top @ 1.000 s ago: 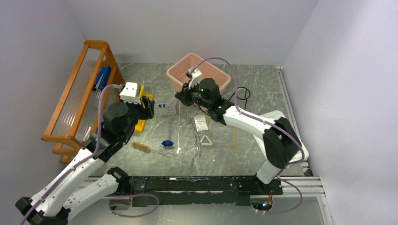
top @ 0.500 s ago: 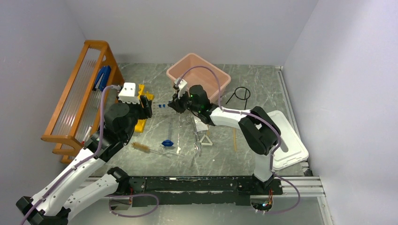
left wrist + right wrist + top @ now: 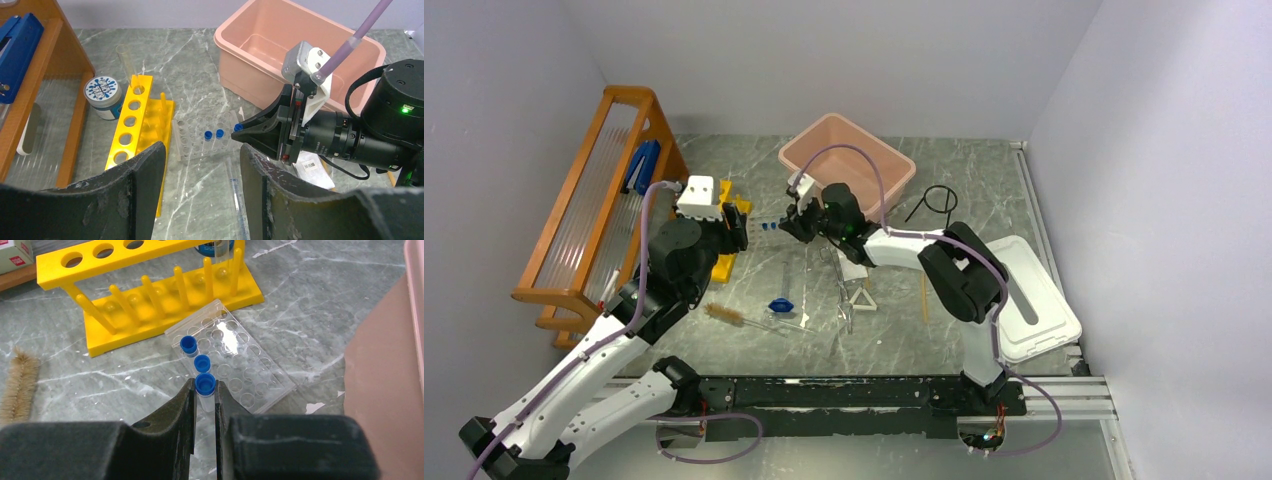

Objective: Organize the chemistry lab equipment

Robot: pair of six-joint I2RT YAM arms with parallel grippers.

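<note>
My right gripper [image 3: 204,395] is clenched on a blue-capped clear tube [image 3: 205,383] at lower centre of the right wrist view, at the near edge of the clear well tray [image 3: 250,375]. The yellow tube rack [image 3: 150,295] lies upper left. My left gripper [image 3: 202,162] is released, jaws apart.

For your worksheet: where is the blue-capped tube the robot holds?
Right wrist view, centre: the blue-capped tube is in the right gripper, at the clear tray's near corner.

2 capped tubes [image 3: 188,345] in tray [image 3: 246,376] beside rack [image 3: 150,312]
</note>
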